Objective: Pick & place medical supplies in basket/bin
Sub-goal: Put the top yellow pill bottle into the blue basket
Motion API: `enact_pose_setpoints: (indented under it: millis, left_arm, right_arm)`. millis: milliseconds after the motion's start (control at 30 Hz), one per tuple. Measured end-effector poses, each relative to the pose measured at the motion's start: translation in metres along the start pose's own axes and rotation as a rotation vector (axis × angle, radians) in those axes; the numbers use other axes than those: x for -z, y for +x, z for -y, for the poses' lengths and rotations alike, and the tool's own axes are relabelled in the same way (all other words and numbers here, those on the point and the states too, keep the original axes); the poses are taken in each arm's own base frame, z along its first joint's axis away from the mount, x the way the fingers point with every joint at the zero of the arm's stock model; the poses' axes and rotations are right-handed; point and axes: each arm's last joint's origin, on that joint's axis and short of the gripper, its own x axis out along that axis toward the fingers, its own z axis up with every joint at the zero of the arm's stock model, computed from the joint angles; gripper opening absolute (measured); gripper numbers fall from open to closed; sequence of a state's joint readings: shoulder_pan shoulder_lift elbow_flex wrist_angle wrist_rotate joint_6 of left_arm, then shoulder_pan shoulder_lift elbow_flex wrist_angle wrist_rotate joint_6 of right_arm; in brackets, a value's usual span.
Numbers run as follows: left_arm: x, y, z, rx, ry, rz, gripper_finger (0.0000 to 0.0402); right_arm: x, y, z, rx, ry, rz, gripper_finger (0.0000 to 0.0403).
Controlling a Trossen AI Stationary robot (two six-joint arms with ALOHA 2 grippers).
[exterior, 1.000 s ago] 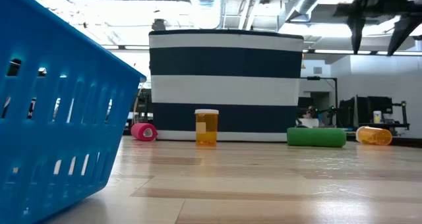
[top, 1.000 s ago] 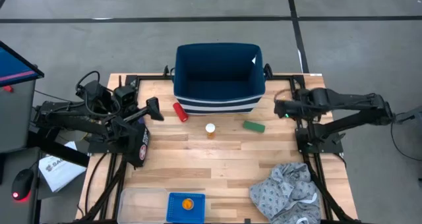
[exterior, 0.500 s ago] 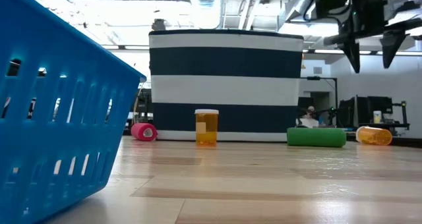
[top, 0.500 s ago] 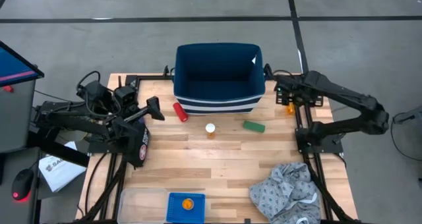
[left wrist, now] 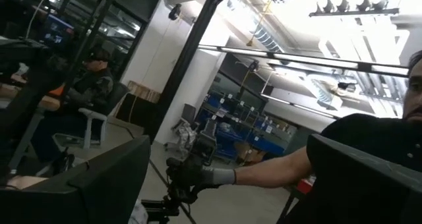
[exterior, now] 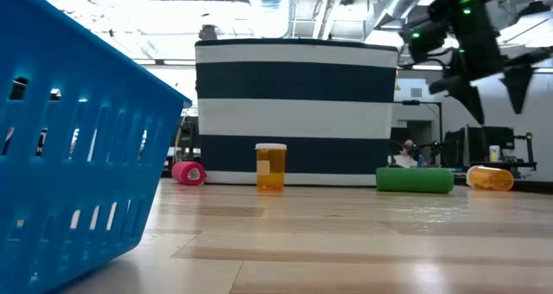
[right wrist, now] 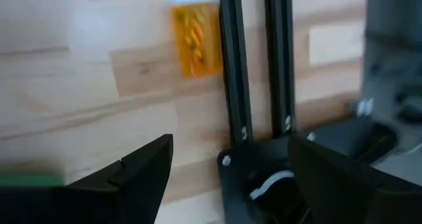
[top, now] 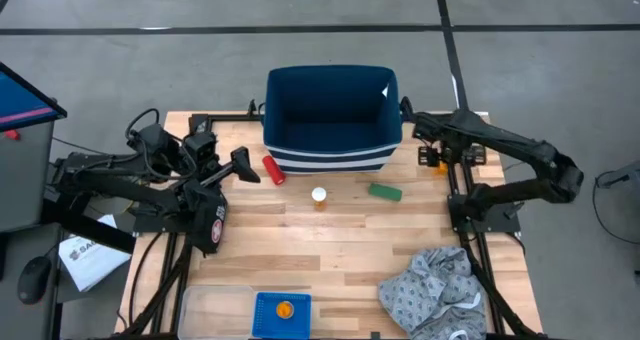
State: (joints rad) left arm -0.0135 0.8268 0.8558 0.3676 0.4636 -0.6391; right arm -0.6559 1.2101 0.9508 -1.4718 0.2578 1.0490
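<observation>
The white-capped orange pill bottle [top: 318, 197] [exterior: 270, 167] stands upright on the table in front of the navy striped tub [top: 332, 120]. The red cylinder [top: 272, 169] and the green cylinder [top: 384, 192] lie to either side of it. A second orange bottle [top: 440, 164] [right wrist: 196, 39] lies on its side at the tub's right. My right gripper [top: 432, 152] [right wrist: 231, 145] hangs open above this bottle, pointing down. My left gripper [top: 245, 167] [left wrist: 227, 165] is open in the air, left of the red cylinder. The blue basket [top: 281, 313] sits at the near edge with an orange item inside.
A crumpled grey cloth [top: 440, 290] lies at the near right corner, and a clear flat tray [top: 215, 305] sits left of the basket. The arm's black frame rails [right wrist: 254, 66] run beside the lying bottle. People [left wrist: 198, 174] show in the room beyond.
My right gripper has lowered and tipped to point more steeply down, and now stands over the lying orange bottle beside the tub. My left gripper has shifted slightly toward the red cylinder. No object has moved.
</observation>
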Motion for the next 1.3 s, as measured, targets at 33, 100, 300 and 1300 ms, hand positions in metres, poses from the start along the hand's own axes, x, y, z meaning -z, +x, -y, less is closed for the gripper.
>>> enact_pose_setpoints:
  millis: [33,100,300,1300]
  left_arm:
    - [0.0,0.0,0.0,-0.002,-0.001,0.0,0.04]
    - [0.0,0.001,-0.001,-0.002,-0.002,-0.001,0.04]
    - [0.001,0.001,-0.001,-0.003,-0.006,-0.002,0.04]
    - [0.001,0.001,-0.001,-0.007,-0.049,0.0,0.04]
  right_arm:
    - [0.002,0.003,0.005,-0.03,0.031,-0.012,0.0297]
    - [0.005,0.009,0.014,-0.101,0.105,-0.009,0.0297]
    - [0.01,0.021,0.028,-0.196,0.222,0.004,0.0297]
    - [-0.036,0.083,-0.029,0.078,0.129,-0.047,0.0296]
